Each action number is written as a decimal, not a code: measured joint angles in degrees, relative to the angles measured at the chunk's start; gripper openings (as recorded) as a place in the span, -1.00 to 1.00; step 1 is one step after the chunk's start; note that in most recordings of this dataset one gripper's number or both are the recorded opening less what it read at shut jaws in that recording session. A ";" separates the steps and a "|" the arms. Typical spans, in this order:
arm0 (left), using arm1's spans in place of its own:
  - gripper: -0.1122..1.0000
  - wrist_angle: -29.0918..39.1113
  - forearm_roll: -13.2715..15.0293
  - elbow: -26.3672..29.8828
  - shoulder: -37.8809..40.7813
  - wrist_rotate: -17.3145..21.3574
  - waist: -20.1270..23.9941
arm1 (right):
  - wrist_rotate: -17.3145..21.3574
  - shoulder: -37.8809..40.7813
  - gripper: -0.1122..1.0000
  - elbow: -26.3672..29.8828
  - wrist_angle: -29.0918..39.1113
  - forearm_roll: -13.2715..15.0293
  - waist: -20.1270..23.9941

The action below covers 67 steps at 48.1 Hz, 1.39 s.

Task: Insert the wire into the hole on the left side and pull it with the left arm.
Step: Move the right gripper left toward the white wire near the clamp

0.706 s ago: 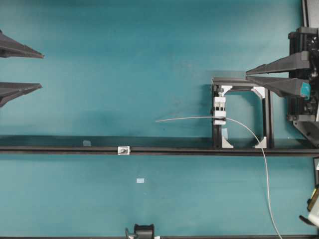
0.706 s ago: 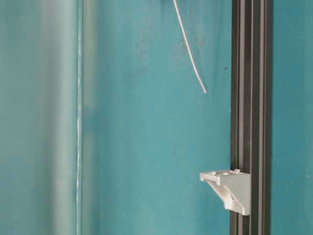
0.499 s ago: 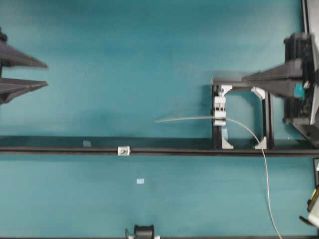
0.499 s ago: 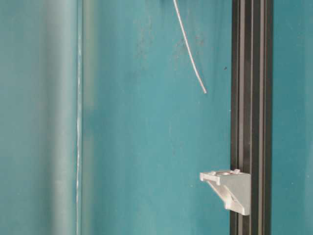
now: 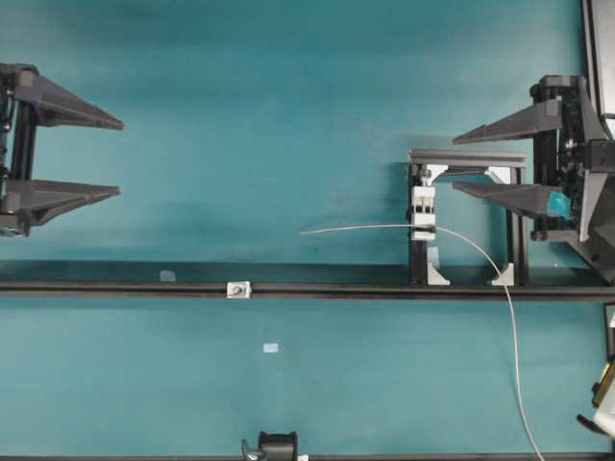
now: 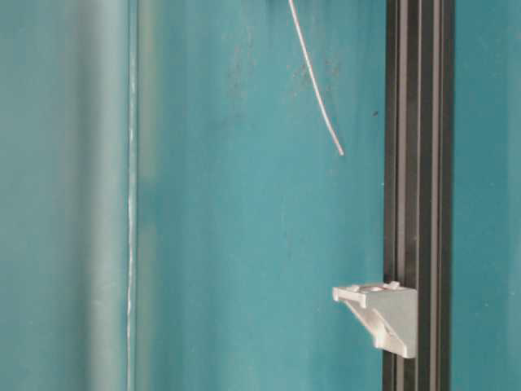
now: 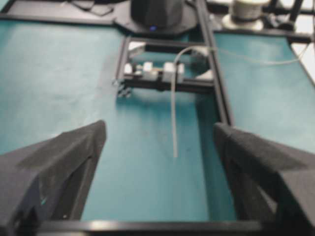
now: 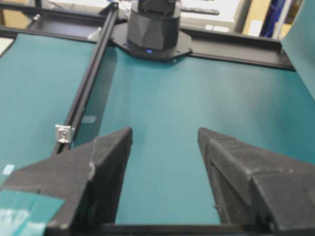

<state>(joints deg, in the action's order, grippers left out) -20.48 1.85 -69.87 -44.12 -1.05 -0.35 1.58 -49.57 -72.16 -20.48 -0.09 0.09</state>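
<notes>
I see the teal table (image 5: 288,115) with wide bare surface between my two arms. The long black rail (image 5: 317,290) crosses it from the left edge to the right edge, nearer the front edge than the back. On the back side of the rail, toward the right edge, a black frame (image 5: 468,157) stands with the white clamp block (image 5: 423,213) on its left post.

My left gripper (image 5: 117,158) sits at the left edge, fingers spread wide, nothing between them, with open table ahead of it up to the frame. My right gripper (image 5: 454,163), the one with teal tape, sits at the right edge, fingers spread too, tips over the frame's top bar and empty.

The wire (image 5: 375,228) runs from the front edge near the right corner, arcs up over the rail, passes through the clamp block and ends free above bare table behind the rail, well apart from either gripper. The small silver block with the hole (image 5: 236,289) sits on the rail, left of the wire's tip and apart from it.
</notes>
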 measured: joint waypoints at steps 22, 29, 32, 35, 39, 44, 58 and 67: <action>0.61 -3.78 0.00 -0.53 9.14 0.26 0.09 | 4.75 9.84 0.38 0.26 0.09 -0.70 0.00; 0.61 -5.63 0.00 -0.79 11.78 0.35 0.00 | 5.89 14.59 0.38 1.93 0.09 -0.70 0.00; 0.61 -6.06 0.09 -0.79 12.83 0.35 0.09 | 6.59 16.08 0.37 2.46 0.09 -0.70 0.00; 0.63 -6.24 0.00 -0.79 13.89 0.35 0.09 | 7.21 17.58 0.38 2.72 0.09 -0.70 0.00; 0.66 -6.42 0.09 -0.70 15.12 0.35 0.09 | 7.82 19.25 0.38 3.08 0.18 -0.62 0.00; 0.67 -6.68 0.09 -0.62 16.35 0.35 0.00 | 8.00 20.83 0.37 3.52 0.44 -0.53 0.18; 0.68 -6.94 0.09 0.18 20.04 0.35 0.09 | 8.17 25.66 0.38 5.80 2.11 -0.53 1.23; 0.68 -6.94 0.00 0.79 22.06 0.26 0.09 | 8.61 30.41 0.38 7.91 2.37 -0.53 1.49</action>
<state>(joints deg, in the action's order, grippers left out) -27.42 1.85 -69.08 -22.06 -0.79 -0.26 10.20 -19.16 -64.25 -18.11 -0.62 1.58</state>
